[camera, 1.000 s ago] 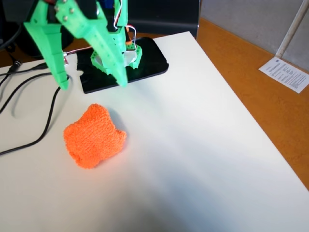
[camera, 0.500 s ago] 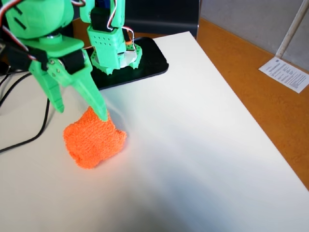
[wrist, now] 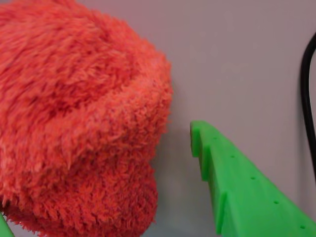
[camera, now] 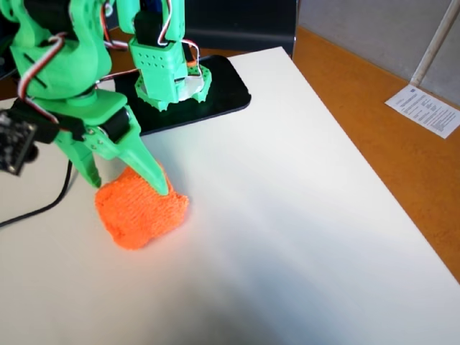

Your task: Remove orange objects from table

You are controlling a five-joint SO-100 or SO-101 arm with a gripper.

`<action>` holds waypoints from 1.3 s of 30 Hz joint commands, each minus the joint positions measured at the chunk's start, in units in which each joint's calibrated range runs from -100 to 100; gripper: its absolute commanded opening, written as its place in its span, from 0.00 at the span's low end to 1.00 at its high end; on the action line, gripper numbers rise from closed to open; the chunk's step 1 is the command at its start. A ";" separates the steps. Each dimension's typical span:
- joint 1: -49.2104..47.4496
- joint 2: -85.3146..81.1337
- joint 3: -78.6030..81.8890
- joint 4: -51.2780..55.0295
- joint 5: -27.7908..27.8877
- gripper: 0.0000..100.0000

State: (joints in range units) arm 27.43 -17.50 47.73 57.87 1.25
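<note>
Green gripper (camera: pixel 131 188) spread wide, straddling orange cloth wad (camera: pixel 140 212) on table (camera: pixel 287 215), nothing gripped.
Wrist view: fuzzy pile, black cable (wrist: pixel 308 98).

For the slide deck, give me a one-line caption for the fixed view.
Green gripper open and lowered around the orange cloth wad on the cream table, arm base on a black plate.
</note>
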 commanded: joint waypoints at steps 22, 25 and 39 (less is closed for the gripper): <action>-0.85 -0.50 5.08 -12.11 1.86 0.00; -2.99 -2.77 5.47 -12.60 1.47 0.00; -32.86 -18.80 -10.62 -13.33 -8.06 0.00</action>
State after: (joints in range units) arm 1.27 -33.39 47.35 45.36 -5.64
